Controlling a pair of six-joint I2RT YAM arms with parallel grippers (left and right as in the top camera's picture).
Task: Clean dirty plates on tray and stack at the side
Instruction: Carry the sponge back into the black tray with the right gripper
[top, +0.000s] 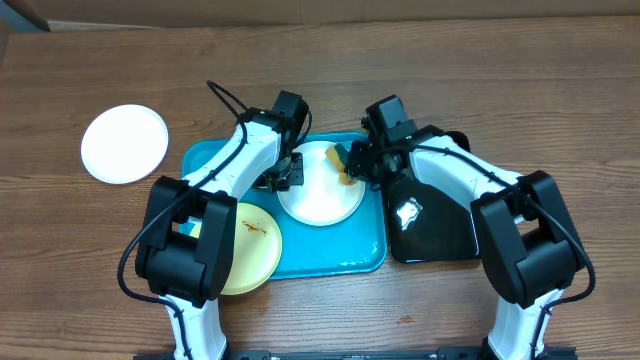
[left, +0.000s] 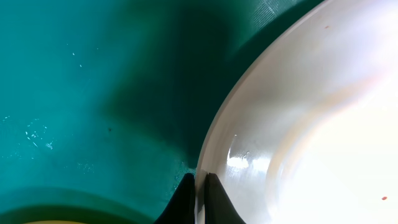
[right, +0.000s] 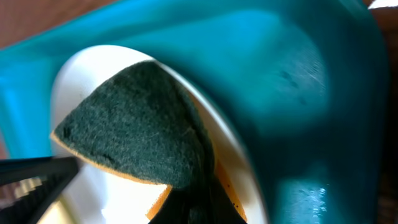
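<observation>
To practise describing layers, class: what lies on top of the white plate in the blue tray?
A green-topped sponge lies on the white plate, held by the right pincer; the left pincer clamps the rim. Plate surface beneath the sponge is covered, unseen.

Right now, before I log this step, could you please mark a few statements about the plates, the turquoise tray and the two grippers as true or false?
1. The left gripper is shut on the rim of the round white plate that lies on the turquoise plastic tray. True.
2. The right gripper holds a green-topped sponge over that plate. True.
3. The pale yellow round plate is stacked on the white one. False: the pale yellow round plate lies at the tray's front left corner, overhanging the rim.
4. All three plates lie on the tray. False: a second white plate lies on the wooden table, left of the tray.
</observation>
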